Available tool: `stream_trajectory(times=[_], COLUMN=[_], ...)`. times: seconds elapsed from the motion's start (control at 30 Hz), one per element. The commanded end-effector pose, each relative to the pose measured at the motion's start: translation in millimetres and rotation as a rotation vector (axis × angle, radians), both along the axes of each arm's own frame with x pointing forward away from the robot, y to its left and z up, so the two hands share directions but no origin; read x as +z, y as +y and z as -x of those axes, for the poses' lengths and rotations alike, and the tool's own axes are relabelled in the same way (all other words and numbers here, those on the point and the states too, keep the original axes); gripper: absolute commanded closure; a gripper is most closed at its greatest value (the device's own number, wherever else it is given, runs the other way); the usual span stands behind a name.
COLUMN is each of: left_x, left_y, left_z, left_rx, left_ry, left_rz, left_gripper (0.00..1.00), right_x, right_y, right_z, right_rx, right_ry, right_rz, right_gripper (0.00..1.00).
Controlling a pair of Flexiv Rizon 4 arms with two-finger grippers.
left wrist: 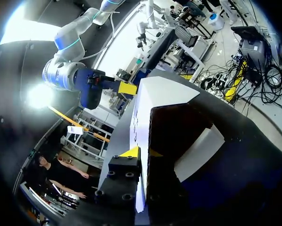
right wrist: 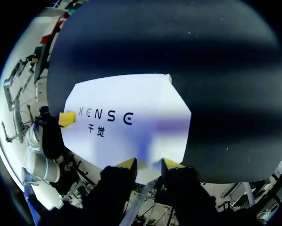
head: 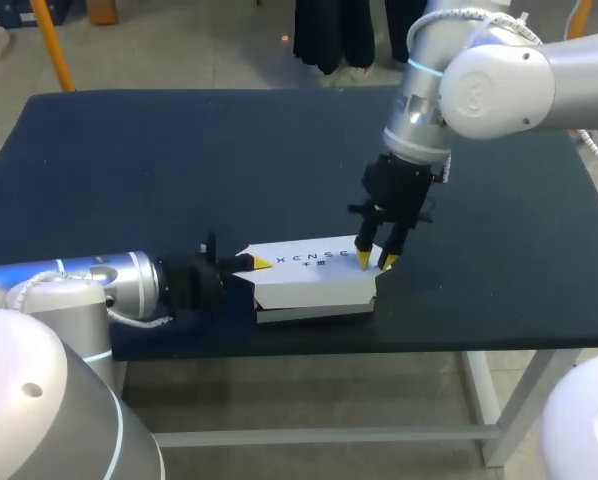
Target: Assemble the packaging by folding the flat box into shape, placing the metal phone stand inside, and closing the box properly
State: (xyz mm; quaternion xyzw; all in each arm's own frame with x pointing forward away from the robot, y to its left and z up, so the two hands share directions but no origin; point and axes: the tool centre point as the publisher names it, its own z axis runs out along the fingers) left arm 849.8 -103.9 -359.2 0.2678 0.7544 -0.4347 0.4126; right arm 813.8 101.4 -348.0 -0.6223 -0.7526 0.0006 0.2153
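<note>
Seen from above, the right arm drops steeply, and the right pincer [head: 375, 260] rests its slightly spread tips on the right end of the white box [head: 309, 285] at the bench's [head: 179, 170] near edge. The left arm lies low.

At the left wrist, the left pincer [left wrist: 142, 153] pinches the box's top panel beside its dark open end.

At the right wrist, the printed top faces up.

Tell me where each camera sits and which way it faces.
Head view: above, behind, looking down on the table; left arm and right arm show.
Left wrist view: low at the open end of the box, looking along it; left fingers show.
Right wrist view: above the box, looking down; right fingers show.
Wrist views share the box and each other's fingers.
</note>
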Motion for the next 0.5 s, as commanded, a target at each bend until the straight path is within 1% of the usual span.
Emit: stream_trajectory(times=[0.03, 0.1, 0.13, 0.2, 0.23, 0.27, 0.3, 0.4, 0.5], left_x=[-7.9, -7.3, -7.0, -6.5, -6.5, -6.6, -6.6, -6.0, -4.0], left_y=[-1.8, -1.3, -0.8, 0.7, 1.1, 2.2, 3.0, 5.2, 7.5], left_z=[1.2, 2.2, 2.6, 3.3, 3.4, 3.5, 3.5, 3.5, 4.6], left_rx=[-0.005, -0.005, -0.001, 0.001, 0.003, 0.006, 0.01, 0.018, 0.024], left_ry=[-0.009, -0.015, -0.021, -0.023, -0.026, -0.028, -0.03, -0.034, -0.043], left_rz=[0.009, 0.012, 0.014, 0.019, 0.022, 0.025, 0.028, 0.036, 0.045], left_gripper=[1.0, 1.0, 0.98, 0.8, 0.76, 0.65, 0.62, 0.58, 0.57], right_x=[-2.7, -3.4, -3.7, -4.8, -5.2, -6.0, -6.4, -6.6, -6.6], right_y=[-2.2, -2.6, -2.9, -3.3, -3.3, -3.2, -3.1, -3.0, -3.0], right_z=[1.4, 1.6, 1.7, 2.0, 2.0, 2.2, 2.3, 2.3, 2.4], right_rx=[0.0, 0.0, 0.0, -0.001, -0.002, -0.001, -0.001, -0.001, -0.002], right_ry=[0.0, 0.002, 0.003, 0.004, 0.004, 0.006, 0.006, 0.009, 0.009], right_rz=[-0.009, -0.013, -0.014, -0.017, -0.017, -0.018, -0.017, -0.018, -0.018], right_gripper=[0.62, 0.63, 0.64, 0.64, 0.64, 0.65, 0.65, 0.65, 0.65])
